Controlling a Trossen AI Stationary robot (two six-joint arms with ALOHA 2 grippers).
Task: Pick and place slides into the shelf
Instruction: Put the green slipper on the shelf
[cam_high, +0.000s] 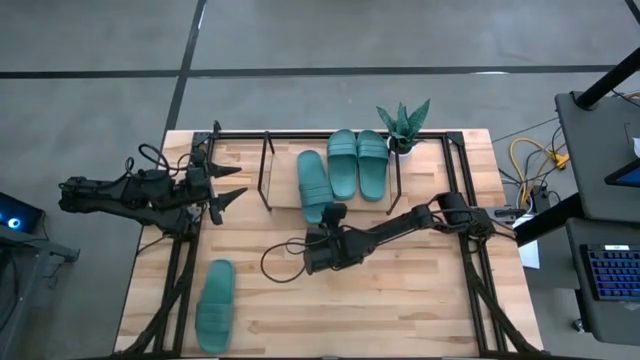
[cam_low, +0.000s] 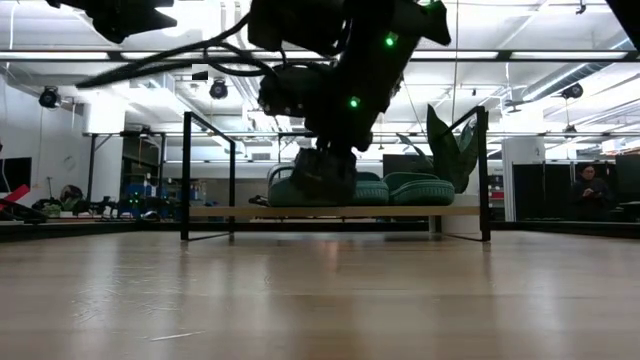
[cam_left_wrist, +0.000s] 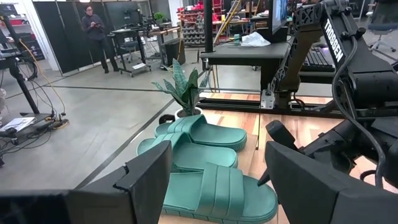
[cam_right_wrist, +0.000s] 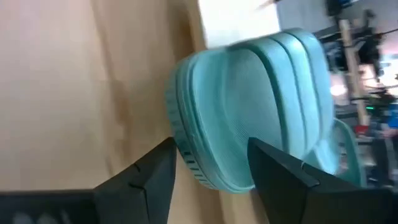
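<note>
So, biggest thing first:
Table: light wood plank tabletop (cam_high: 400, 300), black frame round it.
Shelf: low black thin-rod rack w/ pale wood board (cam_high: 285, 195), at table's far edge, betw the two arms.
Plant: spiky green potted plant (cam_high: 403, 125) at shelf's right far corner, just beside the right-most slide.
Right arm: dark arm reaching in from table's right; right gripper (cam_high: 333, 212) at the near end of the third slide, at shelf's front edge. Wrist view: jaws spread, one finger each side of the slide's rounded end, not pinching it as far as I can tell.
Left arm: waits at table's left edge beside shelf; left gripper (cam_high: 228, 184) w/ jaws spread, holding nothing.
Slides on shelf: two teal-green rubber slide sandals (cam_high: 358, 160) side by side, square on the board. Third teal slide (cam_high: 313, 183) left of them, angled, near end overhanging the front edge.
Slide off shelf: fourth teal slide (cam_high: 215, 305) flat on table, front-left, well apart from shelf.
Step (my read): seating no. 3.
How to do well: nudge heel in and square w/ the pair; lift straight off, avoid dragging it back; keep clear of the rods. Then no. 4.
</note>
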